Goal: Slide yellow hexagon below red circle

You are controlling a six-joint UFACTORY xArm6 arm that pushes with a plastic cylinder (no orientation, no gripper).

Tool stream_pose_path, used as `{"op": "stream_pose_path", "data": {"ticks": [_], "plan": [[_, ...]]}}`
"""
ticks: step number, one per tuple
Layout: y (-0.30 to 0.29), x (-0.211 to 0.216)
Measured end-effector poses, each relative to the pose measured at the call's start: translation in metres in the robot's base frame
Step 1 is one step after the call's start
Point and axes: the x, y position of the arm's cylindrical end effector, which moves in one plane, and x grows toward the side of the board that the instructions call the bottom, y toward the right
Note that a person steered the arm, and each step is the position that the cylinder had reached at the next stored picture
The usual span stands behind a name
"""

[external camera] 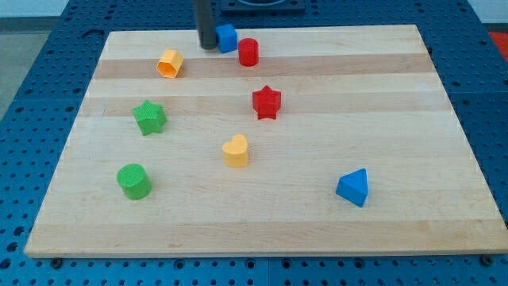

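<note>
Yellow hexagon [169,63] near the board's [357,238] top left, well left of red circle [248,52]; no pincer, only my tip [207,46] touching the blue block [227,37]; probably light, rigid, easy-sliding, best pushed squarely on its upper-left face.

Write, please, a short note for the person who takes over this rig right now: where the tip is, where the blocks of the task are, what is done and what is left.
My tip is at the view's top, right beside the left side of the blue block; contact cannot be told.
The yellow hexagon lies left of and below the tip, apart from it.
The red circle stands right of the blue block.
Done: nothing visible; the hexagon is left of the circle, not below.
Left: slide the hexagon rightwards into the gap between the circle and the red star.
</note>
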Motion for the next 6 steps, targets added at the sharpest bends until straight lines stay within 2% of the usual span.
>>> {"op": "stream_pose_path", "data": {"ticks": [2, 3, 4, 5, 6], "plan": [[-0.010, -0.009], [0.033, -0.009], [0.047, -0.022], [-0.011, -0.023], [-0.073, -0.004]]}}
